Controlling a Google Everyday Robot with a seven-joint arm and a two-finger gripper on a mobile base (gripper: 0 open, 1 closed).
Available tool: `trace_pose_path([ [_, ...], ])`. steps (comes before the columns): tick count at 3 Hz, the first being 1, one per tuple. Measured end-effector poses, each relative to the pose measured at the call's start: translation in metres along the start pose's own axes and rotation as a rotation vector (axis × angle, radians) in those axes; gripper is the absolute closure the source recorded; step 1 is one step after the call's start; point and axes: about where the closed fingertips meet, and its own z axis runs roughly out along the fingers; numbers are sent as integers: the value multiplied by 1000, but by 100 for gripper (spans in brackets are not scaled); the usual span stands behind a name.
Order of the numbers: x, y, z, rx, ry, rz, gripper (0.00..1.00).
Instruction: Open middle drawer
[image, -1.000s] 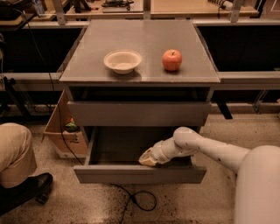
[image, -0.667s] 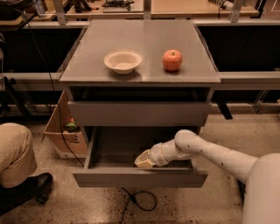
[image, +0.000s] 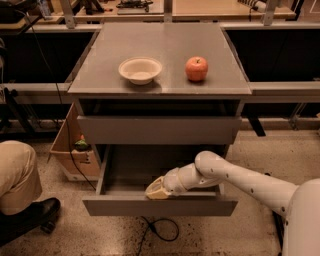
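Note:
The middle drawer (image: 160, 205) is the plain grey drawer pulled out of the cabinet, and its deep grey tray (image: 135, 167) shows. My gripper (image: 157, 190) is inside the tray, low against the back of the drawer's flat front, a little left of centre. My white arm (image: 240, 180) reaches in from the lower right. Above it, another grey drawer front (image: 160, 130) sits nearly flush with the cabinet.
On the cabinet top (image: 100, 82) stand a white bowl (image: 140, 70) and a red apple (image: 196, 68). A cardboard box (image: 75, 150) is on the floor at the left, beside a person's knee (image: 17, 172) and shoe (image: 30, 215). A black cable (image: 160, 230) lies under the drawer.
The open drawer has come a little farther out toward the camera. My gripper has moved left along the inside of its front.

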Motion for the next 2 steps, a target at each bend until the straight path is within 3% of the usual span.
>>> trace_pose_path([
  [1, -2, 15, 5, -29, 56, -33, 100],
  [2, -7, 17, -5, -16, 100, -69, 100],
])
